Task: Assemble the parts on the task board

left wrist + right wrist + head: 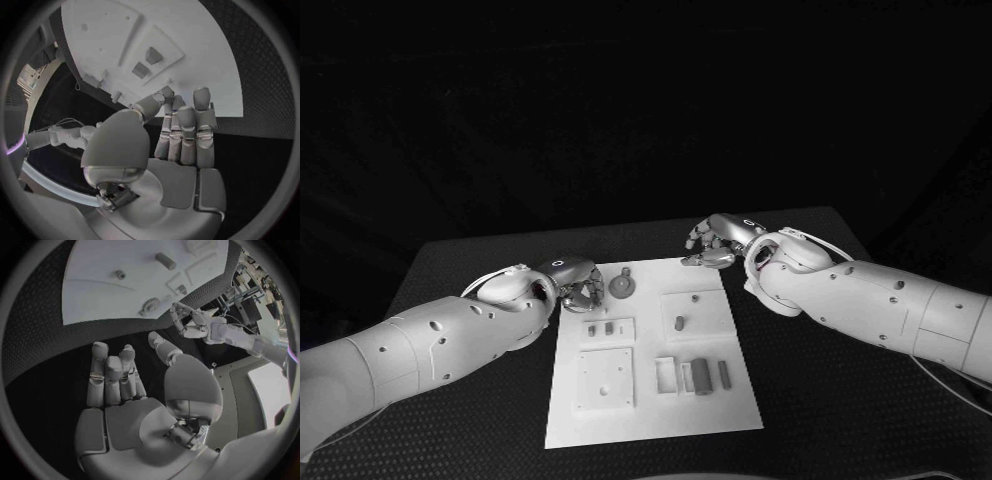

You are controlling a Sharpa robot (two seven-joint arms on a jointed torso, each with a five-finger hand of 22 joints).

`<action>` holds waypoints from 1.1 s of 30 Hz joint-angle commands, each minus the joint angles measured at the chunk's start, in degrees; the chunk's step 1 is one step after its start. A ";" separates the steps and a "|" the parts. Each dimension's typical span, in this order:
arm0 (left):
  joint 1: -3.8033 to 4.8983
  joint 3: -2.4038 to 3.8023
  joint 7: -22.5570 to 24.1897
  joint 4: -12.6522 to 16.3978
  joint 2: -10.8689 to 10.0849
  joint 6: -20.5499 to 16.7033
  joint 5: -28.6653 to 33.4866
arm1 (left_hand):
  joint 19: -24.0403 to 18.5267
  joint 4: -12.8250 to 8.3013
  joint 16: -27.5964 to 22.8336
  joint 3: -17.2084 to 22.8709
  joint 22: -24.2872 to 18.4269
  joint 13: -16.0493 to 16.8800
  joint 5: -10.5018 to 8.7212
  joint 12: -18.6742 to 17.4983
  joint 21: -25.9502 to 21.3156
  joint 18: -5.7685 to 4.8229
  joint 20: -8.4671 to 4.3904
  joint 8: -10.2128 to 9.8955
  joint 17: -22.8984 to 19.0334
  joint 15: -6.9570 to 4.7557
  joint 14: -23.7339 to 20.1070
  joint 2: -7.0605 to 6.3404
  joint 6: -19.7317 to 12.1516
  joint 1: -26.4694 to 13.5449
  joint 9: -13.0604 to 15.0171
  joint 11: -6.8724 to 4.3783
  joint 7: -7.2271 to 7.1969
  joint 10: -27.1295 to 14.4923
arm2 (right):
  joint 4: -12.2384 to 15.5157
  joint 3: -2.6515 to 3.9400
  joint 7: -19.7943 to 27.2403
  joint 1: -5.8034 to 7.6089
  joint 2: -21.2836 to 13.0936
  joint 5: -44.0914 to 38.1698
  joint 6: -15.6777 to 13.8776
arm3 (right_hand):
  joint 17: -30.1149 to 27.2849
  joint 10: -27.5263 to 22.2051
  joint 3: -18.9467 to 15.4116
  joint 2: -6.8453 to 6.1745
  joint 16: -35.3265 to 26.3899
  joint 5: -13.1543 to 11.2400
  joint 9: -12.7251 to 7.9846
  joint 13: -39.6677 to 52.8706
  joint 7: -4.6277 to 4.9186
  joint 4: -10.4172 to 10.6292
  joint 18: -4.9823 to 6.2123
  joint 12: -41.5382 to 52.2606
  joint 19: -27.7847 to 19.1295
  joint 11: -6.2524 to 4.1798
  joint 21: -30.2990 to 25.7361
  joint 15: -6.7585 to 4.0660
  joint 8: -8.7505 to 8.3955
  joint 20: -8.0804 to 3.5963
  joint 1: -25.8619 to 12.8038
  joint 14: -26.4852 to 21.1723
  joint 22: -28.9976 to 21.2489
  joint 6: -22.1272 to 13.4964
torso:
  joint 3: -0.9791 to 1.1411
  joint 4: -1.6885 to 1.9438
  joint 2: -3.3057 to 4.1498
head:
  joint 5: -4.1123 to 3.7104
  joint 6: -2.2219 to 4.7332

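Across the middle of the head view lies the black table, and on it sits the white task board, running from the centre down toward the bottom of the frame. Small grey parts lie in the lower right of the board, and a round part rests near its top edge. At the left of the frame the left hand hovers by the board's top left corner, fingers curled in a closed grip, holding a small part. At the upper right of the board, the right hand hangs over the top right corner with its fingers a bit curled, and it looks empty. I think the next step is to place the part in the left hand, so that hand should come down slowly, straight over its spot, and let it go gently.
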 commanded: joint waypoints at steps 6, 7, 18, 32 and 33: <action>0.00 -0.06 -0.07 -0.22 0.60 1.11 -0.72 | -0.47 -0.05 0.18 0.32 1.31 0.11 0.27 -0.17 0.30 2.13 -0.86 0.14 -0.08 -0.35 0.03 0.21 0.48 0.13 0.04 0.20 0.00 0.73 | -0.01 0.03 0.35 0.01 0.02 -0.22 0.61 | -0.10 -0.06 -0.03 -0.32 -0.05 -0.20 0.08 -0.11 0.45 0.48 0.69 0.38 0.16 0.05 -0.37 -0.04 -0.29 -0.26 0.12 -0.14 0.88 0.00 | 0.07 -0.21 0.08 | 0.20 0.01; 0.00 -0.07 -0.06 -0.31 0.67 1.10 -0.74 | -0.47 -0.05 0.18 0.32 1.31 0.12 0.27 -0.18 0.30 2.12 -0.87 0.14 -0.08 -0.35 0.03 0.20 0.48 0.13 0.04 0.20 0.00 0.74 | -0.01 0.03 0.35 0.01 0.02 -0.22 0.62 | -0.10 -0.06 -0.03 -0.31 -0.05 -0.20 0.08 -0.11 0.45 0.48 0.69 0.38 0.16 0.05 -0.37 -0.04 -0.30 -0.26 0.12 -0.14 0.88 0.00 | 0.09 -0.23 0.07 | 0.22 0.00; -0.15 -0.77 -0.02 -1.19 1.75 1.99 -0.92 | -0.49 -0.03 0.18 0.38 1.31 0.17 0.26 -0.21 0.30 2.08 -0.90 0.13 -0.09 -0.36 0.03 0.20 0.51 0.14 0.03 0.19 0.00 0.79 | 0.00 0.03 0.34 0.01 0.05 -0.22 0.67 | -0.10 -0.06 -0.04 -0.31 -0.05 -0.20 0.09 -0.12 0.45 0.49 0.69 0.39 0.15 0.05 -0.37 -0.04 -0.30 -0.26 0.13 -0.15 0.87 0.00 | 0.10 -0.25 0.07 | 0.20 -0.12; -0.23 -1.19 -0.13 -1.58 2.13 2.78 -0.98 | -0.51 0.01 0.19 0.34 1.31 0.25 0.22 -0.25 0.30 1.99 -0.94 0.12 -0.09 -0.37 0.02 0.14 0.56 0.01 0.03 0.18 0.00 0.86 | 0.00 0.03 0.39 0.01 0.05 -0.22 0.66 | -0.10 -0.06 -0.05 -0.30 -0.05 -0.20 0.10 -0.13 0.45 0.50 0.69 0.40 0.16 0.05 -0.37 -0.04 -0.31 -0.26 0.14 -0.14 0.88 0.00 | 0.06 -0.17 0.05 | 0.08 -0.26; -0.24 -1.21 -0.14 -1.61 2.16 2.82 -1.03 | -0.51 0.01 0.19 0.34 1.31 0.25 0.22 -0.25 0.30 1.99 -0.94 0.12 -0.09 -0.37 0.02 0.14 0.56 0.01 0.03 0.18 0.00 0.87 | 0.00 0.03 0.39 0.01 0.05 -0.22 0.66 | -0.10 -0.06 -0.05 -0.30 -0.05 -0.20 0.10 -0.13 0.45 0.50 0.69 0.40 0.16 0.05 -0.37 -0.04 -0.31 -0.26 0.14 -0.15 0.88 0.00 | 0.04 -0.17 0.05 | 0.06 -0.26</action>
